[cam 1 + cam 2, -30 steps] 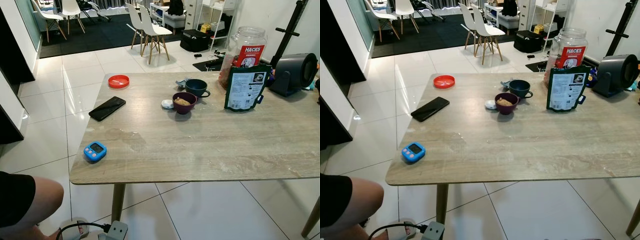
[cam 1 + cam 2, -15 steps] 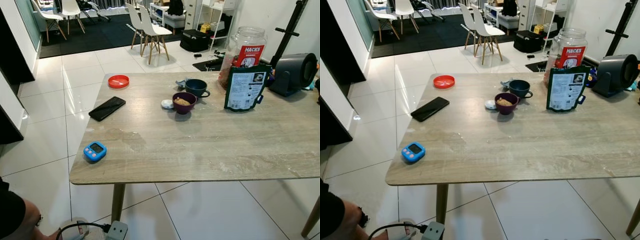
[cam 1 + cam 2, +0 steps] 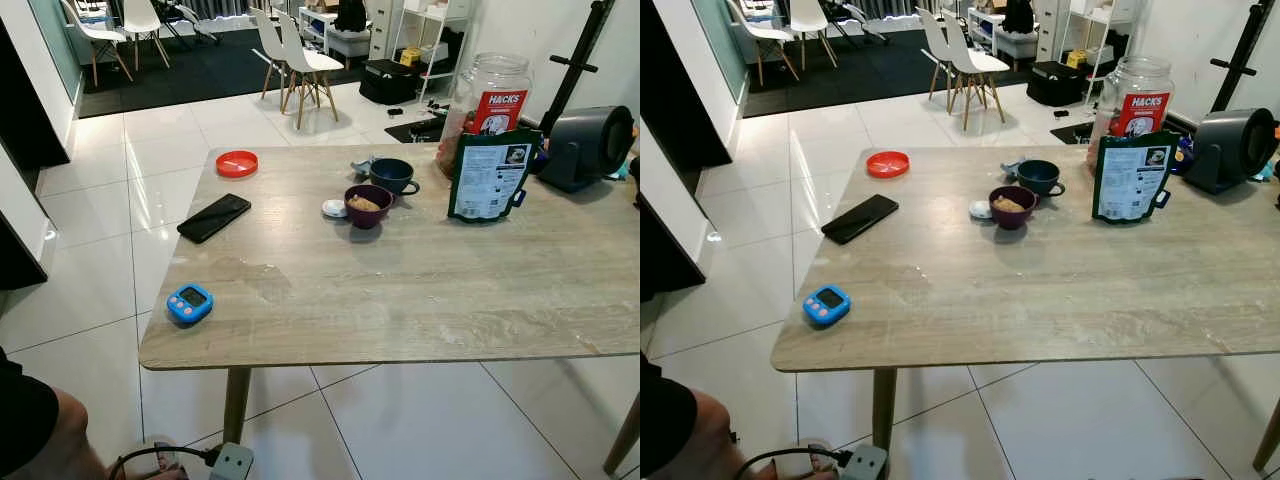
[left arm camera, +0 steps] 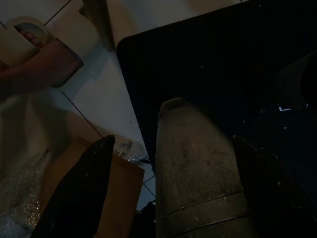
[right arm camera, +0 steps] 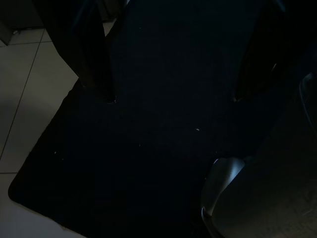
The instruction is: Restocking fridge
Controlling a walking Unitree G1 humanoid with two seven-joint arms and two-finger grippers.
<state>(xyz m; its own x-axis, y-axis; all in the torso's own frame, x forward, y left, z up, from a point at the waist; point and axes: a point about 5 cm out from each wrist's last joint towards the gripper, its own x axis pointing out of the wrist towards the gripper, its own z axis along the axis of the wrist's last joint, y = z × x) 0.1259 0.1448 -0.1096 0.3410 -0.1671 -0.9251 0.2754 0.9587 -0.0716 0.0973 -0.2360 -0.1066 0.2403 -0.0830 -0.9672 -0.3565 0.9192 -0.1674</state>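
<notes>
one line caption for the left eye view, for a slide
Wooden table holding a blue timer, black phone, two cups, a green pouch and a Hacks jar.

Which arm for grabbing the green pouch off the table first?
Right, likely. The green pouch stands upright on the table's right half, in front of the Hacks jar. Both grippers hang idle and open over the floor, so side decides.
</notes>
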